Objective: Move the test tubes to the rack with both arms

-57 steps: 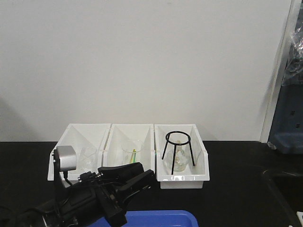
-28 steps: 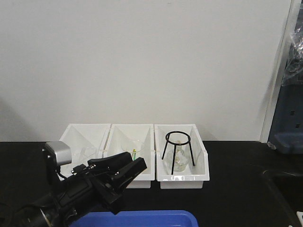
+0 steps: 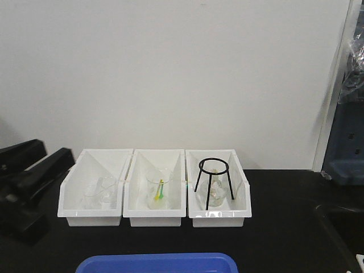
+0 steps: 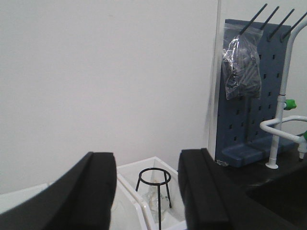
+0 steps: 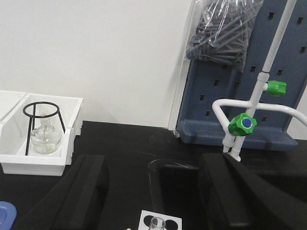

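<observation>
The white rack (image 5: 160,213) shows at the bottom edge of the right wrist view, with one clear test tube (image 5: 157,223) standing in a hole. My right gripper (image 5: 156,165) is open above the black bench just beyond the rack, holding nothing. My left gripper (image 4: 147,163) is open and empty too, raised and facing the white bin with the black tripod (image 4: 153,178). In the front view only the left gripper's black fingers (image 3: 42,169) show, at the left edge beside the bins. The rack and tubes are out of the front view, but for a corner of the rack at the bottom right edge.
Three white bins (image 3: 153,216) stand in a row at the back, holding beakers (image 3: 158,185), a flask and the tripod (image 3: 213,173). A blue tray (image 3: 159,263) lies at the front edge. A sink (image 5: 192,187), a green-knobbed faucet (image 5: 244,123) and a blue pegboard (image 5: 249,96) are on the right.
The left arm has swung from the front centre, in front of the bins, out to the left edge and risen. The bins now show unobstructed.
</observation>
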